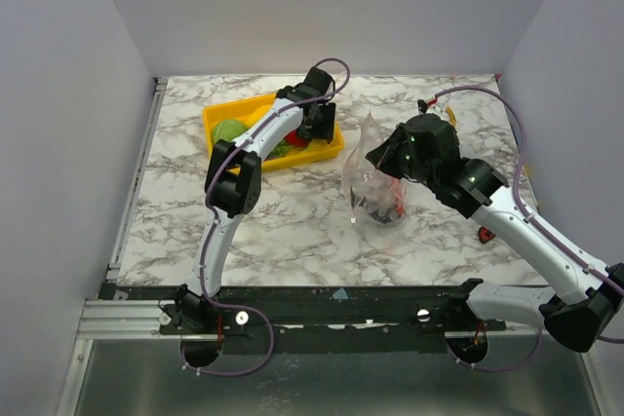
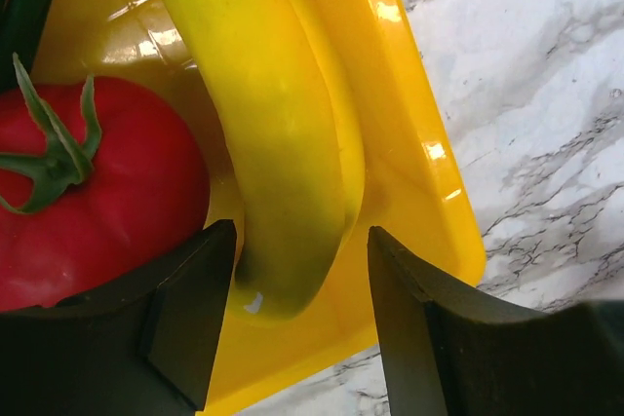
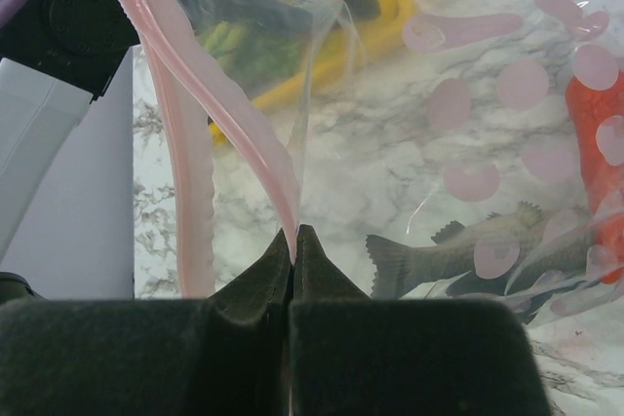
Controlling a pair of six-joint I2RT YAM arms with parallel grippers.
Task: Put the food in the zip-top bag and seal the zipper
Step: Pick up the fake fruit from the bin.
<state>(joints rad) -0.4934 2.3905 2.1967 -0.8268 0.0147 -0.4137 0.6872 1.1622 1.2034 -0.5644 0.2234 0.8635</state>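
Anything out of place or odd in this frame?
One thing: a small red item lies on the table beside the right arm, apart from the yellow tray and the zip-top bag; too hidden to identify. Otherwise nothing stands out.

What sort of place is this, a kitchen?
Probably a robot test booth: plain white walls enclose a marble-patterned table, two robot arms are bolted at its edge, and the food looks plastic.
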